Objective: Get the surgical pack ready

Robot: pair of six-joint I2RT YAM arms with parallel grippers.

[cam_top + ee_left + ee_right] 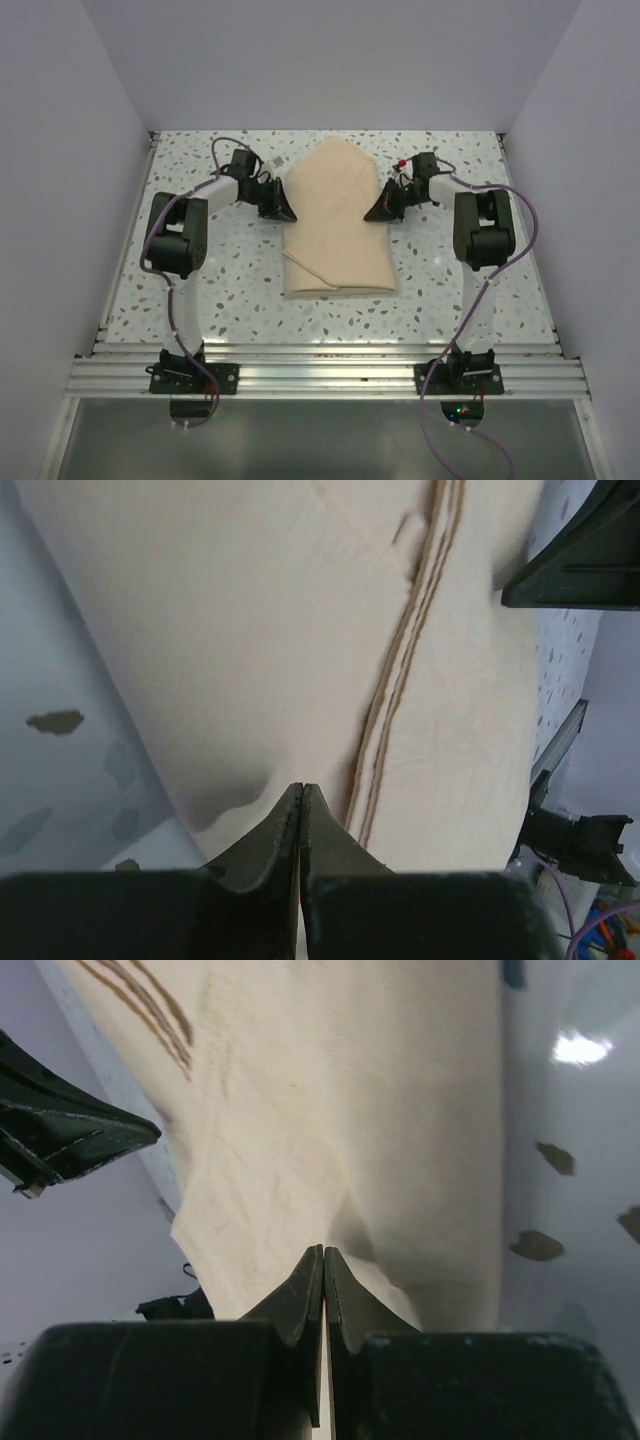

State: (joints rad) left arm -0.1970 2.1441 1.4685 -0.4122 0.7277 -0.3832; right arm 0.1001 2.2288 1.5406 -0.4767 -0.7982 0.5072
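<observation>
Top external is showing the folded wrap [337, 225] lying mid-frame, left gripper [289, 212] and right gripper [371, 213] both pinching shut on its side edges, so I'd be pulling both sides evenly to avoid skewing it.

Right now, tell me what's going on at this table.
Two robot arms are working on the surgical pack. The tan wrap lies folded into a bundle between them. The left tool is shut on its left edge and the right tool on its right edge, each puckering the sheet where it pinches.
</observation>
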